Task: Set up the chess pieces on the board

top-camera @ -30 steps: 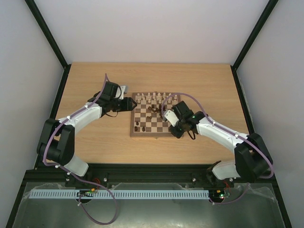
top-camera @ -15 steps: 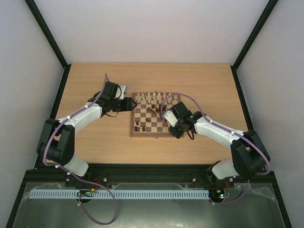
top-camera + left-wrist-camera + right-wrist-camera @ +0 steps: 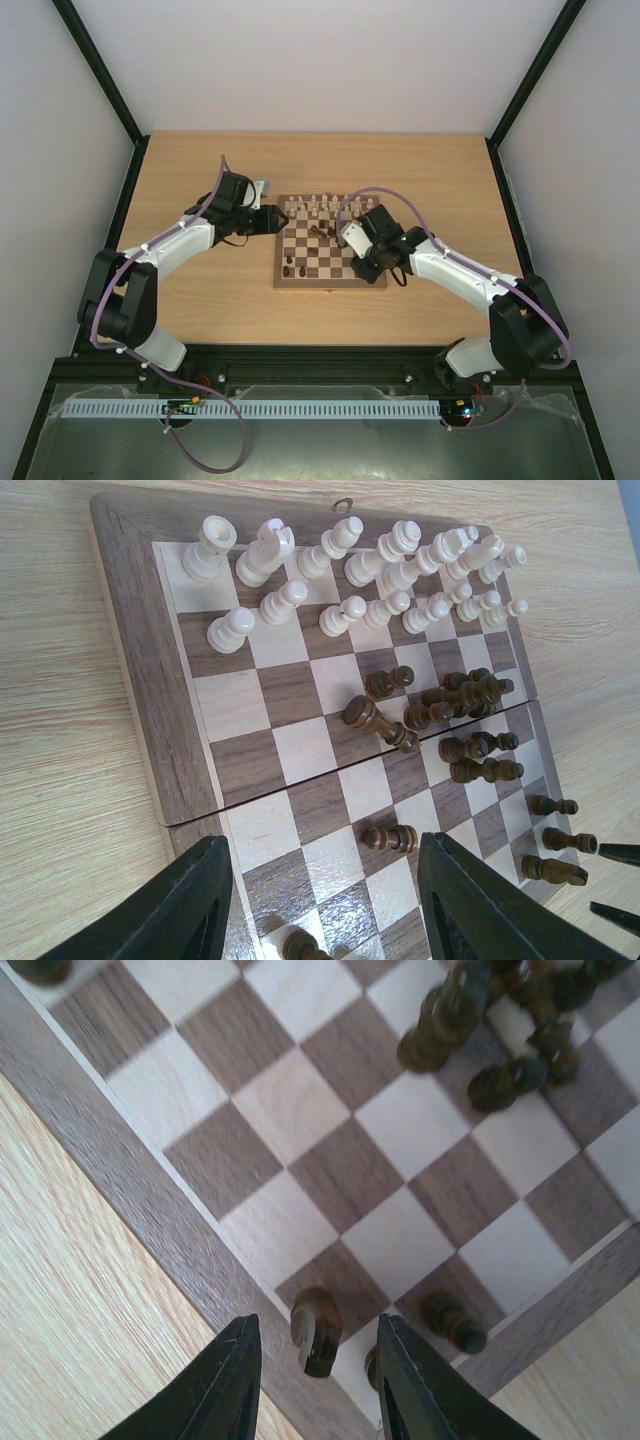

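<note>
The board (image 3: 330,285) lies mid-table. Pale chess pieces (image 3: 350,570) stand in two rows along its far edge. Dark pieces (image 3: 460,700) are bunched near the middle, some lying down. My right gripper (image 3: 318,1322) is open over the board's near rim (image 3: 150,1220). A dark piece (image 3: 318,1330) stands on a dark square between its fingers, touching neither. Another dark piece (image 3: 455,1320) stands beside it. My left gripper (image 3: 320,880) hangs open over the board's left side, holding nothing, with a dark pawn (image 3: 390,835) lying on the squares below.
Bare wooden table (image 3: 200,300) surrounds the board. Black frame rails (image 3: 120,200) run along both sides. More dark pieces (image 3: 555,830) stand near the board's near right edge. In the top view my right gripper (image 3: 356,266) and left gripper (image 3: 278,218) flank the board.
My right gripper has gone from shut to open, letting go of the dark piece on the near edge square, and its wrist has shifted slightly farther over the board. The left arm has not moved.
</note>
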Controlling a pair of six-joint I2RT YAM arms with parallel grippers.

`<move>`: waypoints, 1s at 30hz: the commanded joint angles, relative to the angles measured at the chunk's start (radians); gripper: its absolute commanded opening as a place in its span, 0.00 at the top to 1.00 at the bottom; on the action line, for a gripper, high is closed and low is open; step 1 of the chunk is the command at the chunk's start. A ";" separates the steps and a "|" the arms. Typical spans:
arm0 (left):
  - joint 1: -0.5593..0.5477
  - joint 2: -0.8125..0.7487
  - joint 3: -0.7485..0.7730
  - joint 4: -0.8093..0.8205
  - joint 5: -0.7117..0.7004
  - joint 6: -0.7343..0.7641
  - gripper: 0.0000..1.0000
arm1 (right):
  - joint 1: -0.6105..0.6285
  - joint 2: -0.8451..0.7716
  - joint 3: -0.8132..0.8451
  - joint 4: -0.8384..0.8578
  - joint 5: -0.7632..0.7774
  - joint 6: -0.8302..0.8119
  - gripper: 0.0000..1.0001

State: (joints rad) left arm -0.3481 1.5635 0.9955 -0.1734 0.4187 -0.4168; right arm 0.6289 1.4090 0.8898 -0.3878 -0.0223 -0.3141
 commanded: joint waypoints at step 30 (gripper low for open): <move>0.066 -0.115 -0.071 -0.062 0.009 0.056 0.46 | 0.081 0.521 0.513 -0.084 -0.120 0.013 0.62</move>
State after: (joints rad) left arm -0.2920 1.4700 0.9337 -0.2478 0.4026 -0.3664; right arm 0.7067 1.8919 1.3685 -0.4023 -0.1692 -0.3099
